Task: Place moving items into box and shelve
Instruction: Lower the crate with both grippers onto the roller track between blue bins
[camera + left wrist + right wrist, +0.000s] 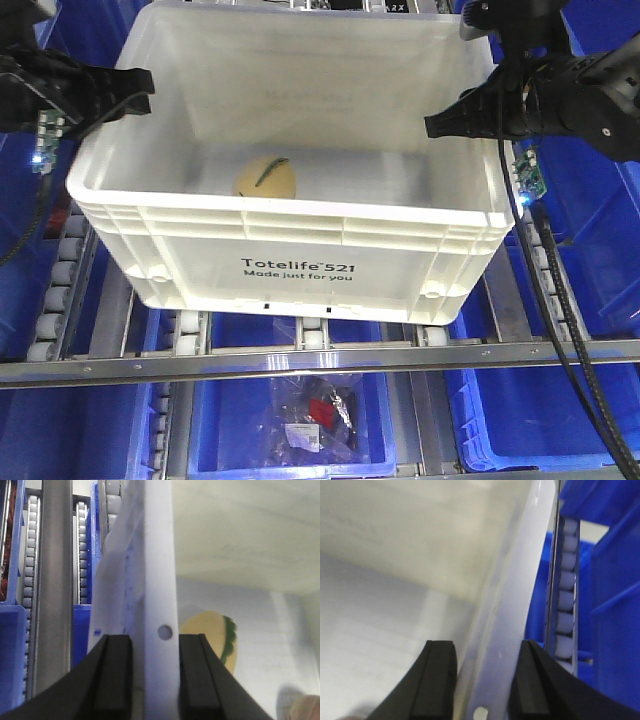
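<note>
White ribbed plastic box (290,270), printed "Totelife 521 Made just for you", sits on a roller shelf (320,340). Inside, on the smooth pale floor toward the near wall, left of centre: one mango (265,178), rounded, pale yellow-orange, dark green stem strip on top. A second rounded item, pinkish-brown, partly seen near the near wall.

Left end effector (155,680): black flat fingers straddle the box's left rim, one inside, one outside, clamped on the wall. Right end effector (485,685): same at the right rim, fingers clamped either side of the translucent wall.

Blue plastic bins (290,430) flank and sit below; the lower one holds a clear crinkled bag (315,415) with red inside
</note>
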